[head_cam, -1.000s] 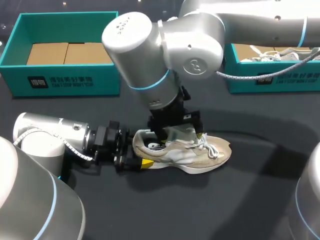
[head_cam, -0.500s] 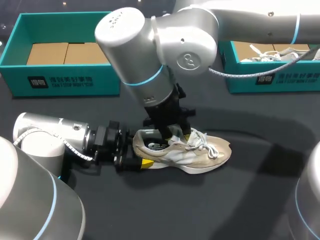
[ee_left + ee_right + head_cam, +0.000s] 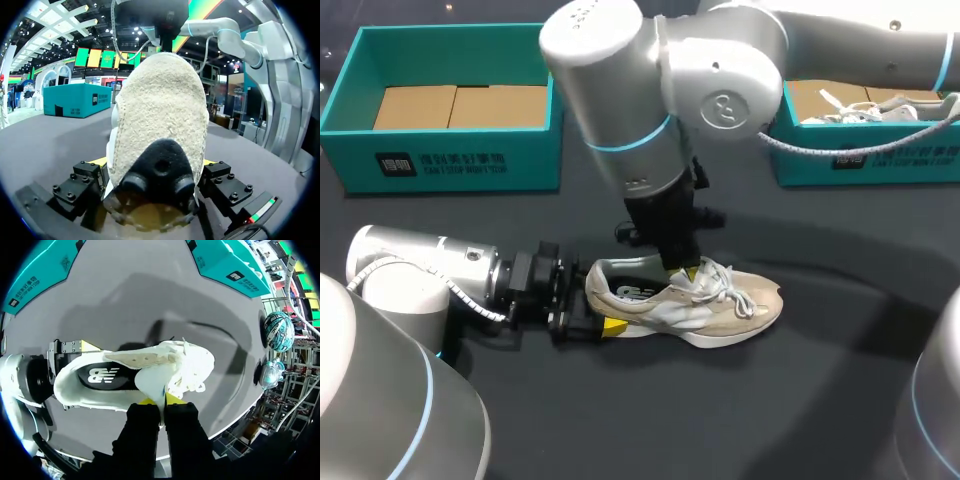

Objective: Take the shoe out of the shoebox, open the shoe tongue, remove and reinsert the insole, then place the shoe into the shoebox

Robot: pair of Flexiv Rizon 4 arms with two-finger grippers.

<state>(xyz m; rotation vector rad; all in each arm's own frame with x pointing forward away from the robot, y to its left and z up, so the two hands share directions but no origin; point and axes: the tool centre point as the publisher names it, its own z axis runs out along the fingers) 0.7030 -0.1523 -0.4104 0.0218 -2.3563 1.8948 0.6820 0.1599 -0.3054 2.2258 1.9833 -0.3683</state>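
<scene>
My left arm lies low along the dark surface (image 3: 790,410). The left pincer (image 3: 155,186) is clamped on the heel of the shoe (image 3: 730,320), which is rough beige suede and rests on its sole. My right arm drops steeply from above. The right pincer (image 3: 160,401) is pinched tight on the soft pale tongue (image 3: 150,382), with the black insole (image 3: 102,376) just toward the heel. Since a second ago the right pincer has closed on the tongue, while the left has held still.

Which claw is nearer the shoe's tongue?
Right. The right claw pinches the tongue between its tips; the left claw clamps the heel, farther back.
</scene>
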